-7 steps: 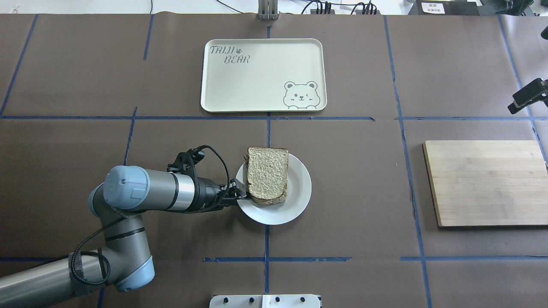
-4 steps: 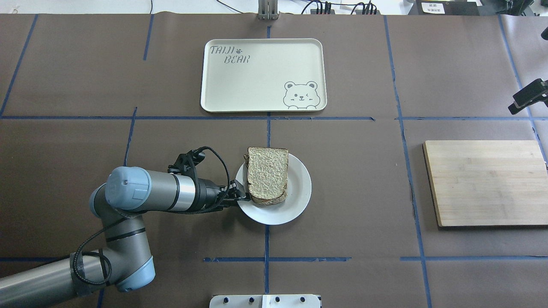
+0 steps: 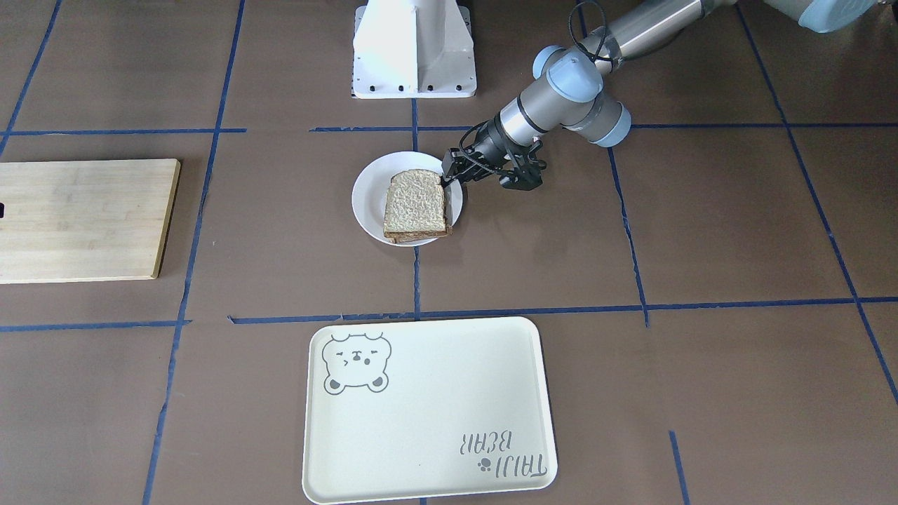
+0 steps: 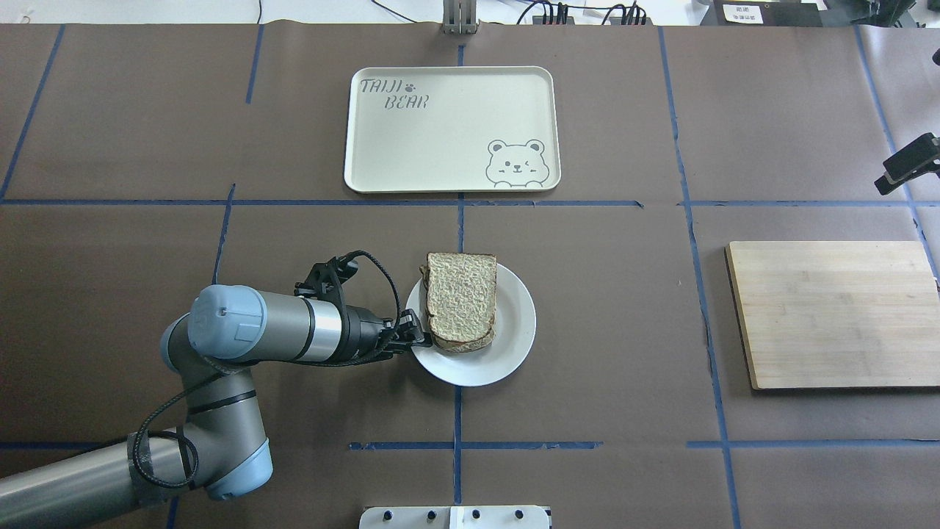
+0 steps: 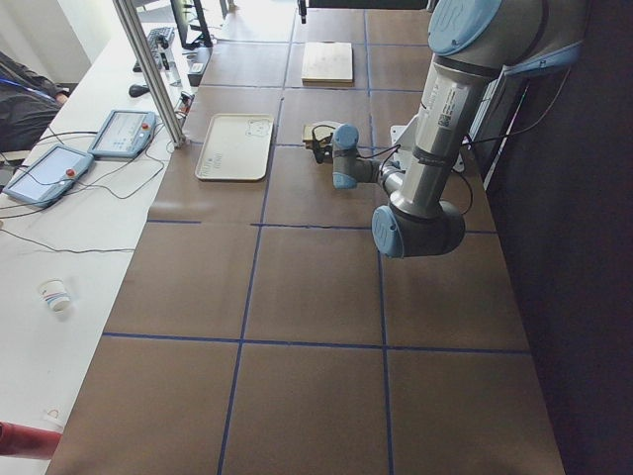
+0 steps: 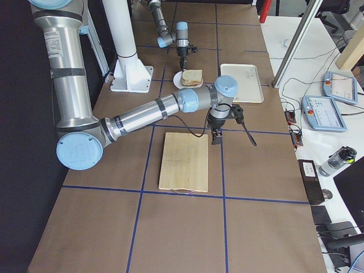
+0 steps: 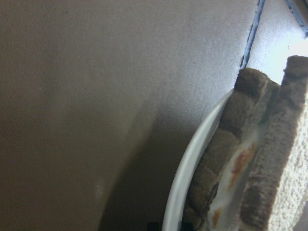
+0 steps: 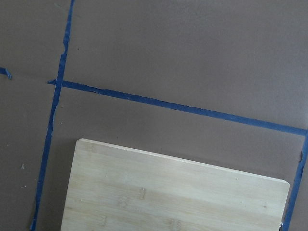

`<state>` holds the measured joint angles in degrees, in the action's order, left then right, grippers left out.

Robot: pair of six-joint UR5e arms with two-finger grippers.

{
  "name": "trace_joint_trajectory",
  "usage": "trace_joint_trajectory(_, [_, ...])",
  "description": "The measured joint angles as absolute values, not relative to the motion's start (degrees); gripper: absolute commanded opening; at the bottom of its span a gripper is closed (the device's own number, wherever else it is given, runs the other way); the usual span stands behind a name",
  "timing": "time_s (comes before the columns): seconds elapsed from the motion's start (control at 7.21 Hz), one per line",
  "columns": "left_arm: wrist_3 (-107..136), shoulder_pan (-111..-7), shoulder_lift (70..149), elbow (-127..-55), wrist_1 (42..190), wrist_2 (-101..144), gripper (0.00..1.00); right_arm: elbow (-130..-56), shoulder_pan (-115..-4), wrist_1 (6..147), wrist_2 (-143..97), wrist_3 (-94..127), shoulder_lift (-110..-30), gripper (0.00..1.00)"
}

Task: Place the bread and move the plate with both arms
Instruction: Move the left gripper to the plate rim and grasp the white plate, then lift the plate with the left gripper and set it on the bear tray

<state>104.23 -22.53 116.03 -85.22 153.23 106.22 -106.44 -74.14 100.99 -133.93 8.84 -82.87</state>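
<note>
Robotics lab: jointed arms (image 4: pixel 250 334), tape-gridded table (image 4: pixel 624 330), teach pendants (image 5: pixel 124 132).

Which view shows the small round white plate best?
Overhead exterior: the small round white plate shows almost its whole rim, the left gripper closing on its edge. Front-facing is nearly as good; side views show it tiny; left wrist catches only a rim sliver; right wrist misses it.

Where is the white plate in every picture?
Front-facing: the plate, upper middle.
Overhead: centre.
Exterior left: far, top middle.
Exterior right: far, top middle.
Left wrist: rim, lower right.
Right wrist: not in it.
Landmark: the bear tray, in all four exterior views.
</note>
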Motion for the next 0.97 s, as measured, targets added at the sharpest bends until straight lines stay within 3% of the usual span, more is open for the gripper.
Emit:
trace_joint_trajectory(0.42, [105.1,-24.3,116.2,-87.2,153.9,106.4,0.00,-105.6,-76.0,101.0,-133.9,5.4,-82.9,1.00])
trace_joint_trajectory(0.97, [114.0,-28.7,118.3,-87.7,157.0,105.9,0.00,-104.4,-79.2,101.0,-134.5,0.3,-84.6,1.00])
